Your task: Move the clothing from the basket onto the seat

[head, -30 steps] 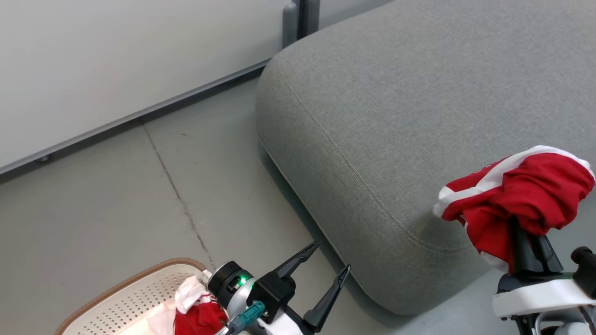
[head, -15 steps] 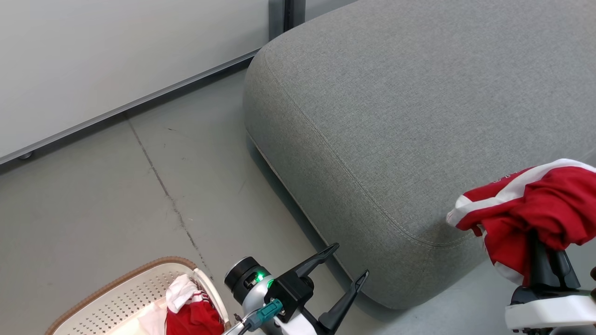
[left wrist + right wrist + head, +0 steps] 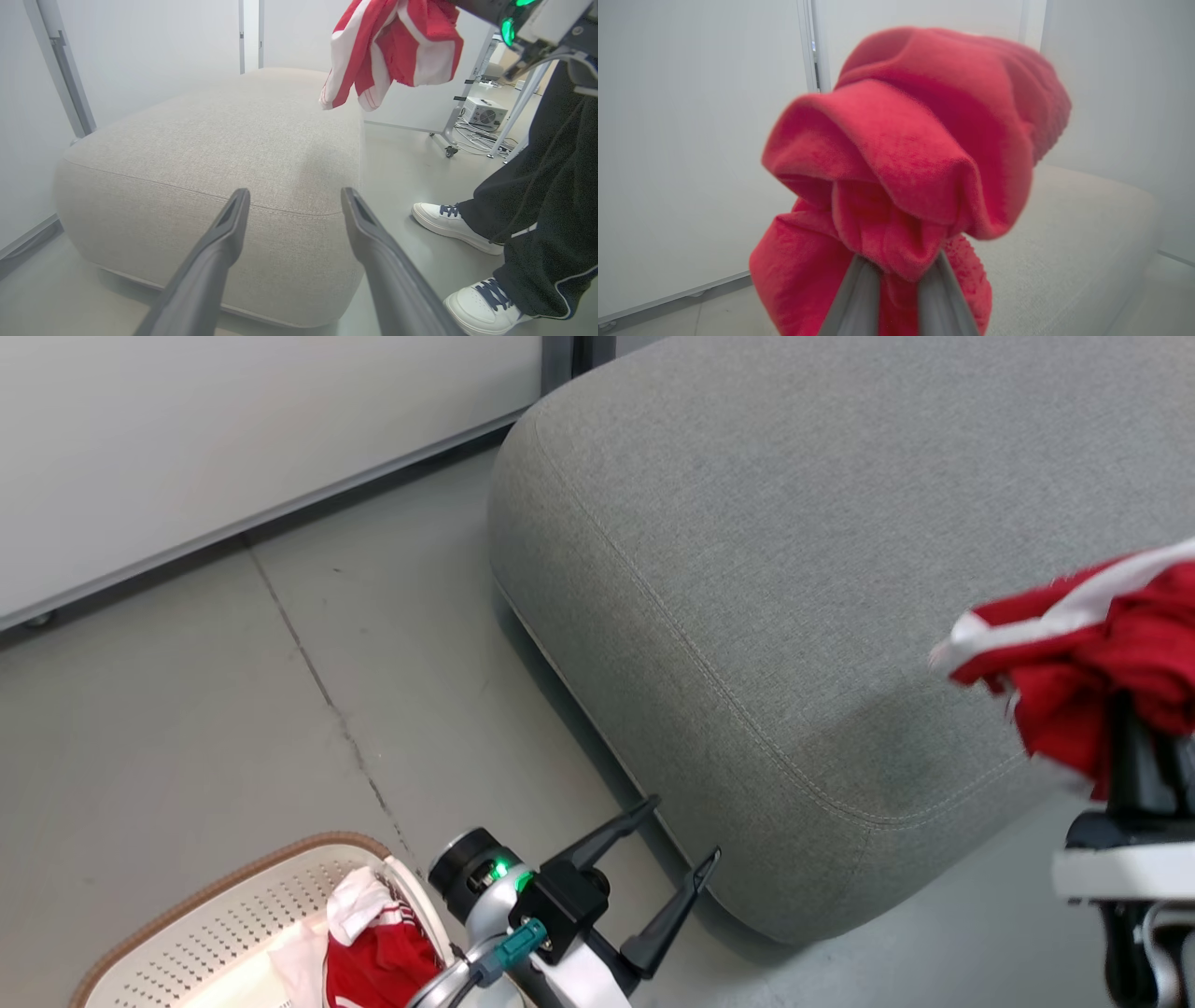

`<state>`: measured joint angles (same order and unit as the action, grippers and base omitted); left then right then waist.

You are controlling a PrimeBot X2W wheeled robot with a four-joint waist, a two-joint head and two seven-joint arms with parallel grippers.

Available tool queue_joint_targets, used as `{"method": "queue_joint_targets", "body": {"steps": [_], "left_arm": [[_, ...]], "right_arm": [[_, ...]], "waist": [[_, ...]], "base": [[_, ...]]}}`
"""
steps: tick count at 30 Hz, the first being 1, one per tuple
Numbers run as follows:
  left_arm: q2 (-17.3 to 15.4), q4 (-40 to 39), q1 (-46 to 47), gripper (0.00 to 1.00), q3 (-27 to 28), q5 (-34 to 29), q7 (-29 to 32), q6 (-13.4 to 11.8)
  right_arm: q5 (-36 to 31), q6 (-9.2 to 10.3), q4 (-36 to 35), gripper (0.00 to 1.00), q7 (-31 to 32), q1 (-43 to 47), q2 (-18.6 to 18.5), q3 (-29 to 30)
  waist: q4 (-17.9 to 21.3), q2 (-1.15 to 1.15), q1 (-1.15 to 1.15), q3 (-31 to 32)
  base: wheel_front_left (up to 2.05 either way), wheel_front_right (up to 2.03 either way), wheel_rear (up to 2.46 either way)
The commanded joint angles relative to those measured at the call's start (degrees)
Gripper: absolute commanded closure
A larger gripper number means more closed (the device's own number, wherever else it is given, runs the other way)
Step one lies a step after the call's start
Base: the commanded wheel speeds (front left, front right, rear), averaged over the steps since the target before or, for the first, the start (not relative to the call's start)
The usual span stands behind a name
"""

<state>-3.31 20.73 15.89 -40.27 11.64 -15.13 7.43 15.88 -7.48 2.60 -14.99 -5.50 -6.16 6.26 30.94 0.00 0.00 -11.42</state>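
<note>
The right gripper [image 3: 899, 280] pinches a red garment [image 3: 1092, 663] between narrow fingers and holds it in the air above the grey seat [image 3: 794, 569]. More red clothing [image 3: 373, 957] lies in the basket [image 3: 215, 915] on the floor [image 3: 187, 709]. The left gripper [image 3: 683, 826], fingers wide and empty, points at the seat's front edge, and a person's dark trouser legs [image 3: 537, 210] and white shoes [image 3: 448, 224] stand near the seat's side, close to a wheeled partition panel [image 3: 411, 107].
</note>
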Motion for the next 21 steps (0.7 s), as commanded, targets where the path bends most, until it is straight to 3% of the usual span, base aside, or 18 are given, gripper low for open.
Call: {"method": "queue_joint_targets", "body": {"steps": [1, 7, 14, 21], "left_arm": [[-0.8, -0.8, 1.7, 0.00, 0.8, -0.9, 0.1, 0.1], [-2.2, -3.3, 3.2, 0.00, 2.1, -3.0, 0.1, 0.1], [-3.5, -4.7, 7.8, 0.00, 0.1, -3.7, 0.0, 0.1], [-4.7, -5.6, 12.3, 0.00, -3.2, -3.4, 0.1, 0.1]], "right_arm": [[-0.3, -0.03, -0.4, 1.00, -0.3, -2.5, -1.5, 0.2], [1.2, -0.02, 0.0, 1.00, -0.3, -12.5, -6.7, 1.8], [6.5, -0.02, 1.4, 1.00, -0.3, -23.1, -14.1, 9.5], [9.0, -0.02, 9.0, 1.00, -0.3, -32.9, -21.9, 15.5]], "waist": [[-0.1, 0.00, 0.00, -1.4], [-1.4, 0.00, 0.00, -6.4], [-7.3, 0.00, 0.00, -13.6], [-12.5, 0.00, 0.00, -19.7]], "base": [[0.00, 0.00, 0.00], [0.00, 0.00, 0.00], [0.00, 0.00, 0.00], [0.00, 0.00, 0.00]]}}
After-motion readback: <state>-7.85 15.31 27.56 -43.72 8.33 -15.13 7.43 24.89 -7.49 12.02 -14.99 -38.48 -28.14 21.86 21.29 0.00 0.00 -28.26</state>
